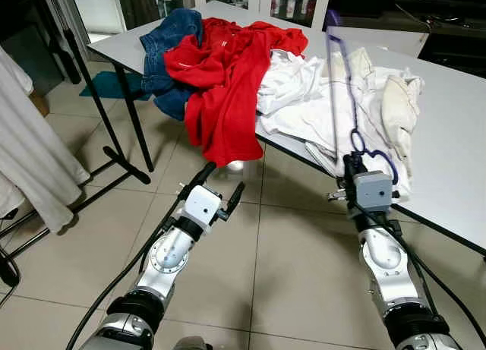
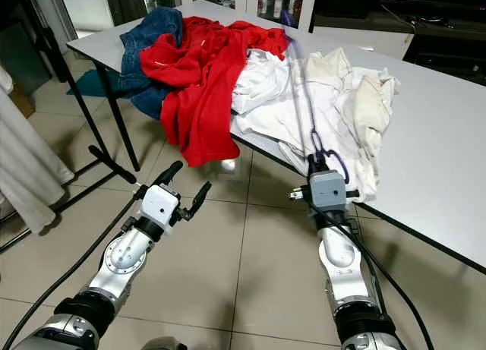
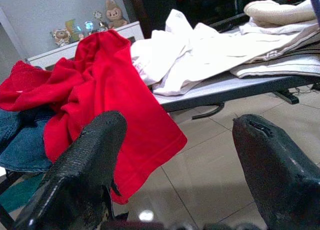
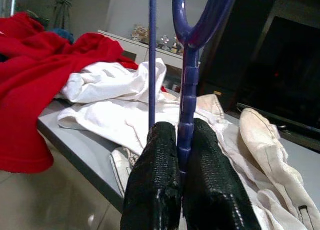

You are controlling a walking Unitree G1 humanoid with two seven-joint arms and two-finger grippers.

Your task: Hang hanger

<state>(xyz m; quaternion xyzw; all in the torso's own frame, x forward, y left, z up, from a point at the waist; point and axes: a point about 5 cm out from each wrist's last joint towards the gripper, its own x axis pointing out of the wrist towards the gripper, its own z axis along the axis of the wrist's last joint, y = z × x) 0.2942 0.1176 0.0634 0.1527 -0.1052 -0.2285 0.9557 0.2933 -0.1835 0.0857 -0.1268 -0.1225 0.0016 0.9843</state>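
Observation:
A blue-purple plastic hanger (image 1: 333, 92) stands upright over the table's near edge, its hook (image 1: 377, 152) curling just above my right gripper (image 1: 354, 163). In the right wrist view both black fingers (image 4: 155, 180) are shut on the hanger's stem (image 4: 185, 121). My left gripper (image 1: 221, 183) hovers open over the tiled floor, below the hanging end of a red garment (image 1: 228, 84), and holds nothing. A black clothes rack (image 1: 91, 84) stands at the left, with a white garment (image 1: 30, 152) hanging from it.
The grey table (image 1: 456, 137) carries a heap of clothes: denim (image 1: 163, 50), the red garment and white pieces (image 1: 319, 99). The rack's black foot (image 1: 121, 162) crosses the floor to the left of the left arm. A dark cabinet (image 1: 440, 31) stands behind.

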